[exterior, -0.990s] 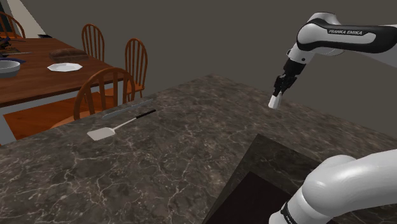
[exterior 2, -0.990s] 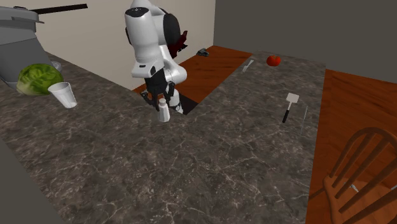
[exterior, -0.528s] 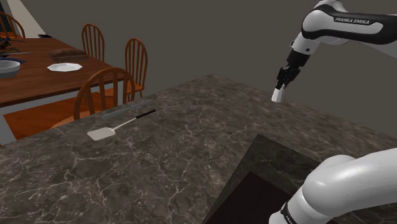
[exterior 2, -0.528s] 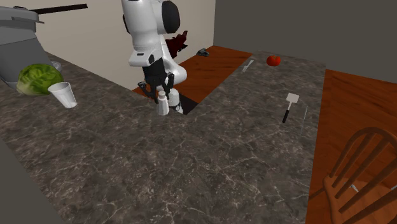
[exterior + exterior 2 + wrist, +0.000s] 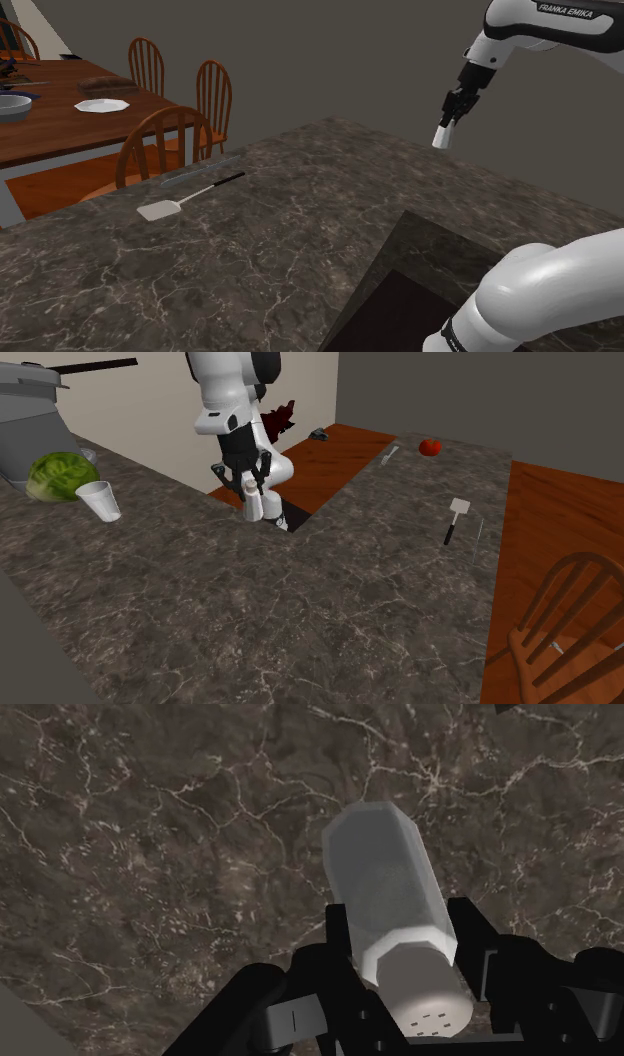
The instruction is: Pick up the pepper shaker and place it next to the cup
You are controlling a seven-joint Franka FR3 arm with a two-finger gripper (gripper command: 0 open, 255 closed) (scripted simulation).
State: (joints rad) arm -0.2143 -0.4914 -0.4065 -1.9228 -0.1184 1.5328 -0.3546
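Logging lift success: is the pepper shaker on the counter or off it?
Off: the gripper clasps the pepper shaker, clear above the dark counter.

Dark veined counter, wooden dining table and chairs, reddish floor, grey-brown walls.

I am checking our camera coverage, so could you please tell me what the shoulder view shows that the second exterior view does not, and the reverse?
The shoulder view adds a brown dining table with a white plate on it. The second exterior view adds the white cup, a green lettuce just behind it, and a red tomato at the counter's far end. Both share the hand clasping the pale pepper shaker above the dark marbled countertop, and the spatula lying on it.
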